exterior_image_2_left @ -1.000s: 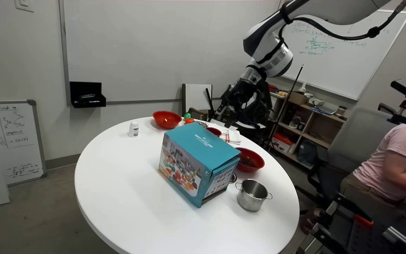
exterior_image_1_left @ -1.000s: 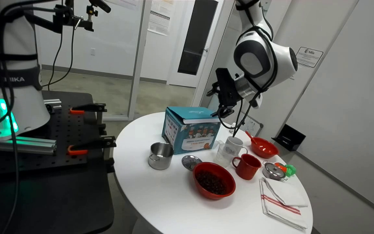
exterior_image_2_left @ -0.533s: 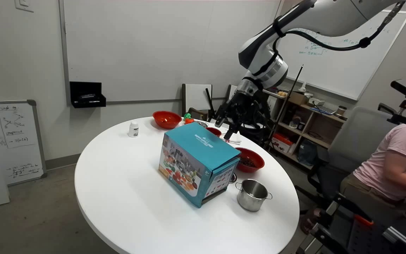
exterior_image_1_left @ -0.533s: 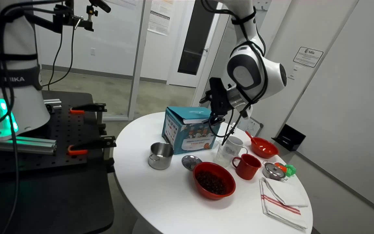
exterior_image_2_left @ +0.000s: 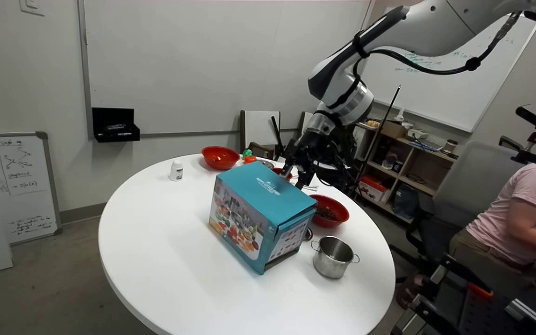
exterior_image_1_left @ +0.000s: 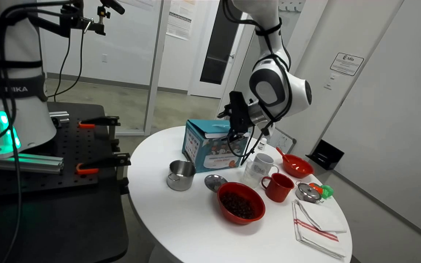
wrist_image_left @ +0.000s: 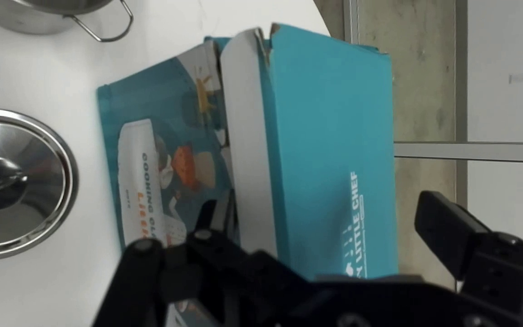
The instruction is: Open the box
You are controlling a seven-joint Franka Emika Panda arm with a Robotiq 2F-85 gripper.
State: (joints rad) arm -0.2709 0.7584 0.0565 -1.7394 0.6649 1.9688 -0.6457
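Observation:
The teal box [exterior_image_1_left: 216,157] stands on the round table, also seen in an exterior view [exterior_image_2_left: 242,209]. Its teal lid [wrist_image_left: 334,127] lies over the top; the lid's pale front flap [wrist_image_left: 248,136] hangs slightly apart from the printed side. My gripper [wrist_image_left: 327,215] is open and empty over the box. In the wrist view one finger is close by the flap's outer side; whether it touches cannot be told. The other finger is past the lid's opposite edge. In both exterior views the gripper [exterior_image_1_left: 226,126] [exterior_image_2_left: 292,179] is at the box's upper edge; it hides part of the box.
A steel pot [exterior_image_1_left: 181,175] and a pot lid [wrist_image_left: 12,184] are near the box. A red bowl of dark beans [exterior_image_1_left: 240,202], a red mug [exterior_image_1_left: 278,187], clear and white mugs [exterior_image_1_left: 263,164], another red bowl [exterior_image_1_left: 297,166] and towels [exterior_image_1_left: 318,226] share the table [exterior_image_2_left: 170,260].
The gripper has moved down and sideways onto the box, staying open. The box appears to have shifted very slightly. Other objects have not moved.

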